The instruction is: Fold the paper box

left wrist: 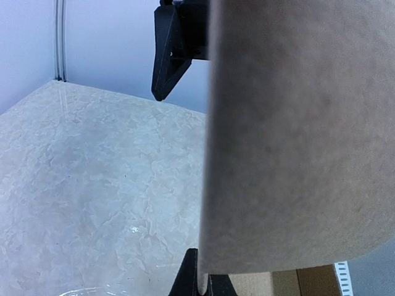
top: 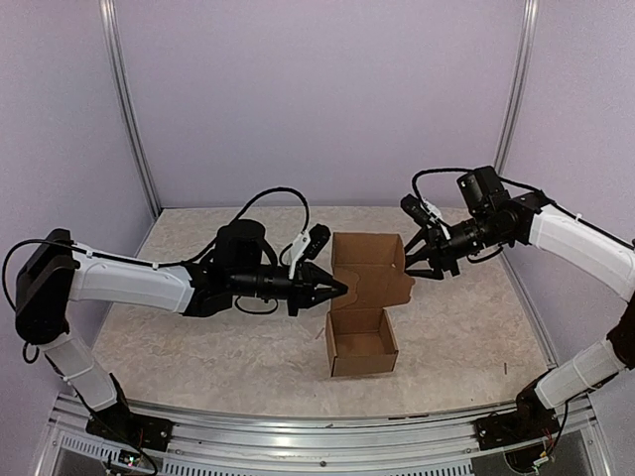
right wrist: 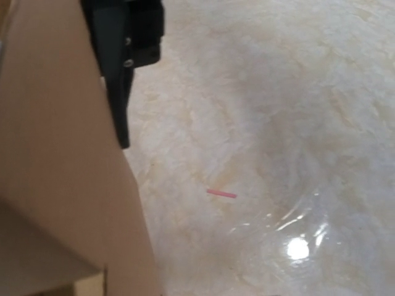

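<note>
Currently: paper box (top: 369, 283), half-formed, lid panel toward 12 o'clock. Left gripper (top: 340, 290) jaws closed on 9 o'clock edge; right gripper (top: 409, 262) part open. Advised: press sides inward evenly.

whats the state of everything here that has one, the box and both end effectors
paper box: half folded; the near tray is formed and open on top, the rear panel and flaps stand up unclosed
left end effector: closed, jaws nearly shut on the box's left flap
right end effector: at the box's right rear edge; part open
</note>
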Robot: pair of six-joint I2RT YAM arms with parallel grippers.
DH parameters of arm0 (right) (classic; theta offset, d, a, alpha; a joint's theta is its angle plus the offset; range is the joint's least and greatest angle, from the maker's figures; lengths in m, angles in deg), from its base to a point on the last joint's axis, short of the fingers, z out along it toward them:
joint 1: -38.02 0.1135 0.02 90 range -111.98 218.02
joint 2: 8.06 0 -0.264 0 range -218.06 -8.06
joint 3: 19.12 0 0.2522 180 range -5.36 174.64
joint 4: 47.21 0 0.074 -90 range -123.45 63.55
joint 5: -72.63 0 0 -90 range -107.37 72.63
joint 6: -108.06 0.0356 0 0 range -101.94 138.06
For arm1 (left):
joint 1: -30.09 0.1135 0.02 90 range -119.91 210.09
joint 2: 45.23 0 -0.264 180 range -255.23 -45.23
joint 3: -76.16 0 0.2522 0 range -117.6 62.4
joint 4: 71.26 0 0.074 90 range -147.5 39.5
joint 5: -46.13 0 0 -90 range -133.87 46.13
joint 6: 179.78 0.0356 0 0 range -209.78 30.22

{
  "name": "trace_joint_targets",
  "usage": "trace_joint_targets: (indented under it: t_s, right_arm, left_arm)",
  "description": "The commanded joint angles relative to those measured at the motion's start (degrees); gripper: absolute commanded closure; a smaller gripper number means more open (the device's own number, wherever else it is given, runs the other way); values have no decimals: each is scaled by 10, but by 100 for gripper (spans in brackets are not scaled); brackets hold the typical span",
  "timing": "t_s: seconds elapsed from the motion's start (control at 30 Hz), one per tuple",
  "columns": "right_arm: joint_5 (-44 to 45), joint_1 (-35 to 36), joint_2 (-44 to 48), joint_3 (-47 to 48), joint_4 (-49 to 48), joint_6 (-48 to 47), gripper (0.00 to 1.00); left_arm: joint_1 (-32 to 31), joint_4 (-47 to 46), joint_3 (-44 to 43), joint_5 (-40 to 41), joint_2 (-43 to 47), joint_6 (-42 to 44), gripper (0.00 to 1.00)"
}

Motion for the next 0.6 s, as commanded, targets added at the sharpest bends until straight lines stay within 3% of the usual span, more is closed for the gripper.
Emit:
trace_joint_targets:
  t_s: [0.0, 0.13, 0.43, 0.57]
  right_arm:
    - [43, 10, -11, -10, -5, 27, 54]
    - [61, 10, -36, 4, 11, 25, 54]
    - [-24, 11, -42, 13, 25, 23, 54]
    - [-69, 11, -31, 1, 33, 7, 40]
  left_arm:
    - [6, -63, -3, 52, 5, -15, 100]
    - [9, -46, -12, 55, 10, -9, 100]
    - [6, -24, -37, 91, -14, -19, 100]
    - [6, -35, -39, 96, -23, -31, 100]
